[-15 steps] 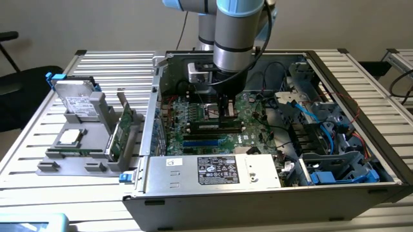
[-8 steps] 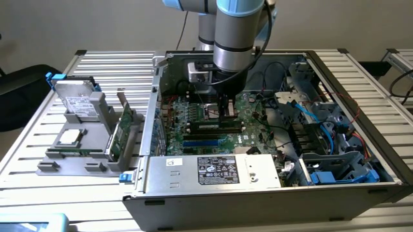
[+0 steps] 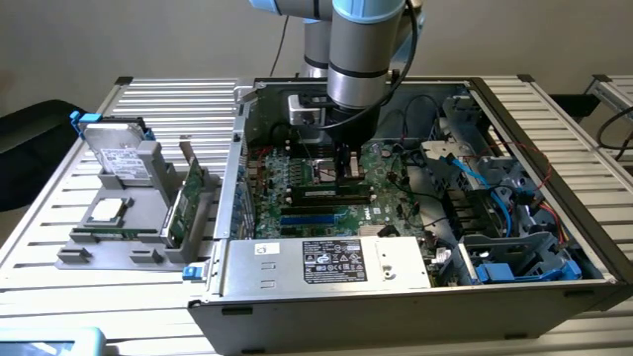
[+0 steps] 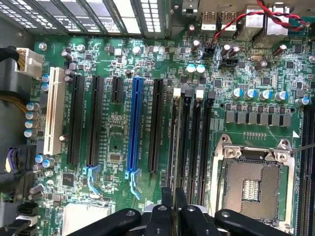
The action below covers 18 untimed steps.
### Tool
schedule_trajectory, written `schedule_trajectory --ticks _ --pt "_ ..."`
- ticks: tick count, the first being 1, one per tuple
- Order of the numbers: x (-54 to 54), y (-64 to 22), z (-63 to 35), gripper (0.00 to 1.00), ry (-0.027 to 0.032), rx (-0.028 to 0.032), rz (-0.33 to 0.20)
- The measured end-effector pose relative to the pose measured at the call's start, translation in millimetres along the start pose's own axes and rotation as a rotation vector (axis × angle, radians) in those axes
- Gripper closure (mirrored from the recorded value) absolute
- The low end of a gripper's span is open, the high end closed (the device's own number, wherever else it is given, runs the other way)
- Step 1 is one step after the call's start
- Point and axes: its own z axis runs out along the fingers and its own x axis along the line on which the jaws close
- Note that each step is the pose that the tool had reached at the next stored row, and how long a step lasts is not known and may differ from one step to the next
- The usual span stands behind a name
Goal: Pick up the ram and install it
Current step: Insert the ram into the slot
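Jaws tight on ram (image 4: pixel 174 162), edge-on, long axis parallel to memory slots (image 4: pixel 202 137).

black tool (image 4: pixel 174 196), green motherboard (image 4: pixel 114 140), blue slot (image 4: pixel 135 123)

arm (image 3: pixel 361 44): sliced off by the exterior view's upper edge.
fingers (image 4: pixel 167 204): bases run out of frame.
ram (image 4: pixel 174 182): edge-on sliver pinched between them, chips and label hidden.
power supply label (image 3: pixel 334 261): print too small to read.

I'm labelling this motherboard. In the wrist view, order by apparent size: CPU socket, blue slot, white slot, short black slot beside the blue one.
1. CPU socket
2. blue slot and white slot: about alike, not ranked
3. short black slot
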Motion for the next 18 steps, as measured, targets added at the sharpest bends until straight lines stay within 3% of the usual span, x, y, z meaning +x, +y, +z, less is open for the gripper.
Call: schedule_trajectory --ticks 18 --pt "-0.8 0.6 1.3 0.86 0.0005 0.0084 0.002"
